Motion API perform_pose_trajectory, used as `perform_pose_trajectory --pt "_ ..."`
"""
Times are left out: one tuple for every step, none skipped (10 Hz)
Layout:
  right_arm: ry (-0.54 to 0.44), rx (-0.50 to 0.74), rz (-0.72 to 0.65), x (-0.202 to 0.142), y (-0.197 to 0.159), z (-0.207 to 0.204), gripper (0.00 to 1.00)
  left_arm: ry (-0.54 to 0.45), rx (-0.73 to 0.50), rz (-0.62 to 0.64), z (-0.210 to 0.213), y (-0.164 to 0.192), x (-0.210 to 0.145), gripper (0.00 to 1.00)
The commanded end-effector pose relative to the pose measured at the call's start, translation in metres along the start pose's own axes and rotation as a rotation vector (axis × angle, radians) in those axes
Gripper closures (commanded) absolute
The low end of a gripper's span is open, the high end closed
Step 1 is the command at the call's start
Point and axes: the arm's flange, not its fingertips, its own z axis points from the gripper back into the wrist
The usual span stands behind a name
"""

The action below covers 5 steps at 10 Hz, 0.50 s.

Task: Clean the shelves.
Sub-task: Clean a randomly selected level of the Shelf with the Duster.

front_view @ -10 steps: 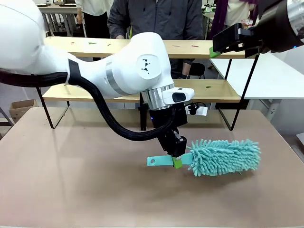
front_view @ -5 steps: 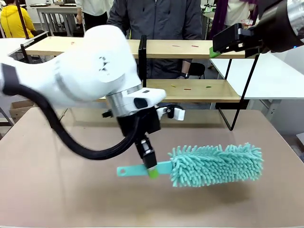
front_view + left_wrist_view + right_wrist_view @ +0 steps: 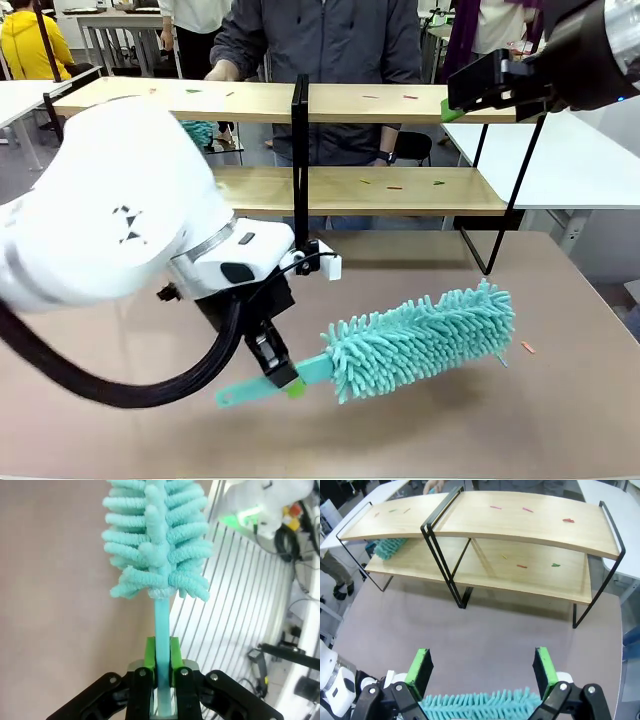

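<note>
- Gripping the flat handle [image 3: 245,393] of the teal duster [image 3: 420,340] between closed green pads, the left gripper [image 3: 282,375] holds it over the beige tabletop [image 3: 450,440], with the head tilted up to the right.
- The right gripper [image 3: 482,662] hangs high, jaws spread wide, holding nothing.
- The shelves [image 3: 440,195] stand at the table's far side, with small coloured scraps [image 3: 522,566] on both boards.
- A teal tuft [image 3: 390,547], possibly a second duster, is visible behind the shelves.
- A person's hand [image 3: 222,70] is at the top board's far edge.
</note>
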Motion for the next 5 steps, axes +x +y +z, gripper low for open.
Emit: perform_pose_trajectory --pt "-0.001 0.002 -0.002 0.0 -0.001 -0.001 0.0 0.065 -0.074 -0.115 0.007 -0.006 -0.025 0.87" --pt "-0.001 0.002 -0.002 0.0 -0.001 -0.001 0.0 0.0 0.0 0.0 0.0 0.0 0.0 0.87" --pt "-0.001 0.002 -0.002 0.0 -0.001 -0.001 0.0 0.0 0.0 0.0 0.0 0.0 0.0 0.87" --pt "-0.001 0.002 -0.002 0.0 -0.001 -0.001 0.0 0.0 0.0 0.0 0.0 0.0 0.0 0.87" --pt "-0.001 0.002 -0.002 0.0 -0.001 -0.001 0.0 0.0 0.0 0.0 0.0 0.0 0.0 0.87"
